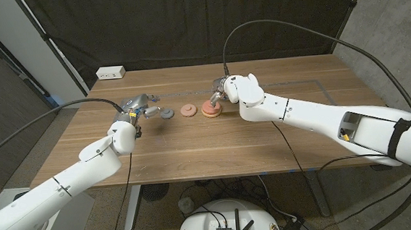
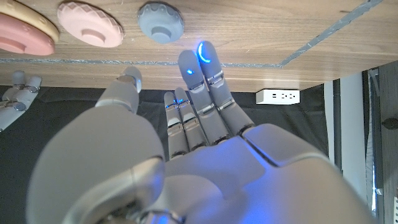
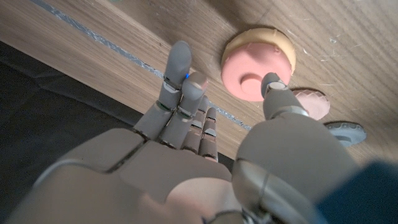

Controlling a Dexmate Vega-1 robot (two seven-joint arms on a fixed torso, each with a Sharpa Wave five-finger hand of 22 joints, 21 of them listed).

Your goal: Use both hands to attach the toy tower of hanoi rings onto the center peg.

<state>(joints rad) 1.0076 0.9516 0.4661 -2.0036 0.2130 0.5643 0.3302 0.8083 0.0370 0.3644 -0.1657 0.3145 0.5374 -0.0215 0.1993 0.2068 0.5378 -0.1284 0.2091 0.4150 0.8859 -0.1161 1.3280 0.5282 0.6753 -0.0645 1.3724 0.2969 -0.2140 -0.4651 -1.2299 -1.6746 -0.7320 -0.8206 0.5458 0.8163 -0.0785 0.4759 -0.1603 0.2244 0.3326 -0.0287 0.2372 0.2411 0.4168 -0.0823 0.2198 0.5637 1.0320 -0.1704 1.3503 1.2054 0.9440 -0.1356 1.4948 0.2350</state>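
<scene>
Three toy pieces lie in a row mid-table: a grey ring (image 1: pixel 167 112) (image 2: pixel 160 22) (image 3: pixel 345 132), a small pink ring (image 1: pixel 188 110) (image 2: pixel 90 23) (image 3: pixel 311 102), and a larger pink ring on a tan base (image 1: pixel 211 109) (image 2: pixel 22 34) (image 3: pixel 258 65) with a short nub at its centre. My left hand (image 1: pixel 138 109) (image 2: pixel 186 143) hovers just left of the grey ring, fingers extended and apart, holding nothing. My right hand (image 1: pixel 222 90) (image 3: pixel 186 143) hangs just behind and right of the tan base, fingers spread, its thumb close over the pink ring and nothing in its grasp.
A white power strip (image 1: pixel 110 73) (image 2: pixel 277 96) lies at the table's far left corner. A thin grey tape line (image 1: pixel 319 85) runs across the back right of the wooden table (image 1: pixel 215 147). A black curtain hangs behind.
</scene>
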